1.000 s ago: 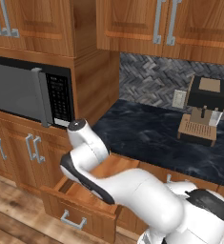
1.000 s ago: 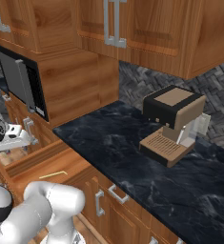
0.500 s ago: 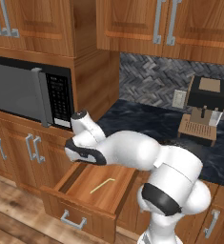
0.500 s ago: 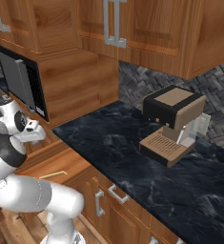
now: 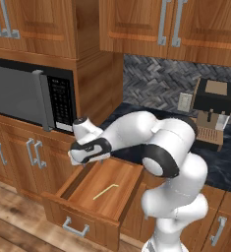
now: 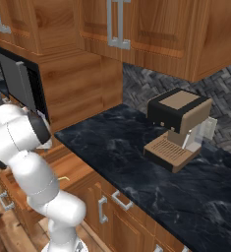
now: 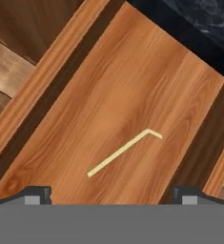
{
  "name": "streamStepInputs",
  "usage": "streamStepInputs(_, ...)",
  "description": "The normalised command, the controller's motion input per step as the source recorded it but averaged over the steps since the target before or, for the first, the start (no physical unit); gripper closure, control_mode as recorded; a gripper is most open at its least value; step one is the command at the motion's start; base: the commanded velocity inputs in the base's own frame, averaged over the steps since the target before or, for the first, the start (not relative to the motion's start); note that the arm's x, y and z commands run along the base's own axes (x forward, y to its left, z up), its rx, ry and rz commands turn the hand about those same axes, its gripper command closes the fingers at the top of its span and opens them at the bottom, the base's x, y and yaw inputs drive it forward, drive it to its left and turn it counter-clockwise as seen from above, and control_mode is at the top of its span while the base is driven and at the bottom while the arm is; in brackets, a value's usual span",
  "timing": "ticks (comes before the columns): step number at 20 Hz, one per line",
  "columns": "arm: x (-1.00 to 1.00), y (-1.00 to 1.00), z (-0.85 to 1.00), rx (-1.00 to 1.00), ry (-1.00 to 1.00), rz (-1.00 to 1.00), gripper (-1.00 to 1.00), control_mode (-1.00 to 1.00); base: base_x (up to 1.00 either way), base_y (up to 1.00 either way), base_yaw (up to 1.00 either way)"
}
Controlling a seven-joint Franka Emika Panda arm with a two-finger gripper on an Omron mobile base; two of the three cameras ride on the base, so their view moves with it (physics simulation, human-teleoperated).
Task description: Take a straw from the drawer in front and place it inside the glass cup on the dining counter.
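Inside the drawer, on its plain wood bottom, the straw lies flat near the middle, its short bent end toward the cabinet side and its long part running toward the front corner. The drawer stands pulled out from the cabinet, with the silver bar handle on its front. Above the drawer's back left corner the fingers hang from the white arm, spread wide and gripping nothing, well clear of the straw. Seen from the hand, the straw lies on the drawer bottom between the two finger tips, apart from both, with its bent end farther from the fingers. Behind the drawer runs the black marble-veined table, and on it, far to the right of the drawer, stands a coffee machine. Left of the drawer and above it a microwave sits in the wooden cabinet. From the right base camera the arm covers most of the drawer; the coffee machine stands on the table well to the drawer's right.
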Motion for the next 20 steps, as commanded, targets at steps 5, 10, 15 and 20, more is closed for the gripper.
streamStepInputs(5, 0.06, 0.00, -0.35, 0.03, 0.11, -0.30, -1.00, -1.00, 0.00, 0.00, 0.00)
streamStepInputs(10, 0.09, -0.14, -0.28, 0.05, 0.15, -0.33, -1.00, -1.00, 0.00, 0.00, 0.00)
streamStepInputs(15, 0.00, -0.33, -0.28, 0.01, 0.04, -0.28, -1.00, -1.00, 0.00, 0.00, 0.00)
streamStepInputs(20, -0.07, -0.34, -0.30, 0.00, -0.02, -0.19, -1.00, -1.00, 0.00, 0.00, 0.00)
